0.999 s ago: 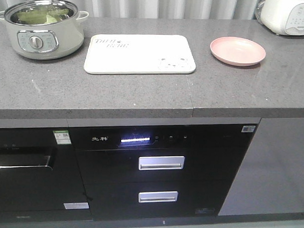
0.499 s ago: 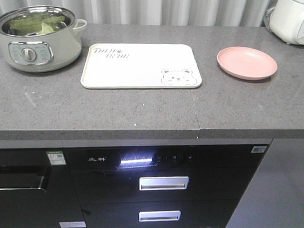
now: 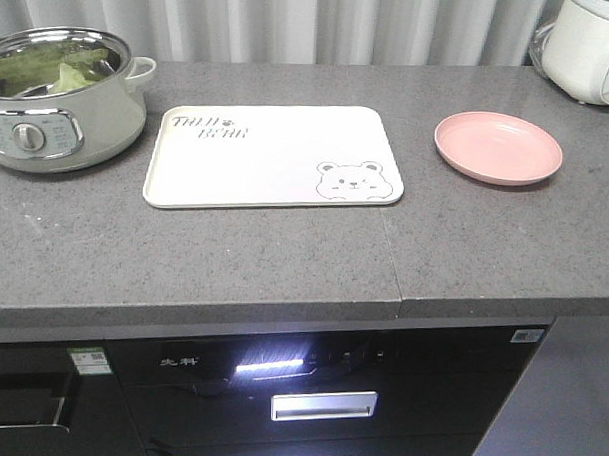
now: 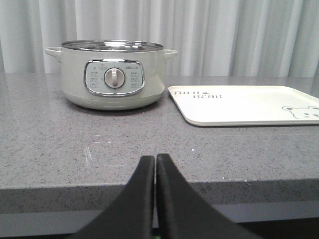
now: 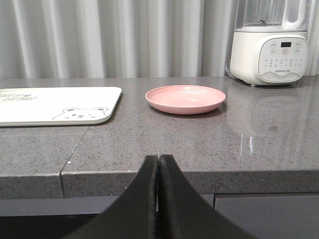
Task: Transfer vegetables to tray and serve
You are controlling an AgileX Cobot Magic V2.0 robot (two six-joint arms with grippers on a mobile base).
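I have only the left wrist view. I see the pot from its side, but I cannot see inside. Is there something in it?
Observer: Yes. The front view shows green lettuce lying inside the pot.
Operator: What stands further to the right, outside my picture?
Observer: A pink plate, empty, lying apart from the tray.
Operator: And the other arm?
Observer: The right end effector is shut on nothing and aimed roughly at the plate.
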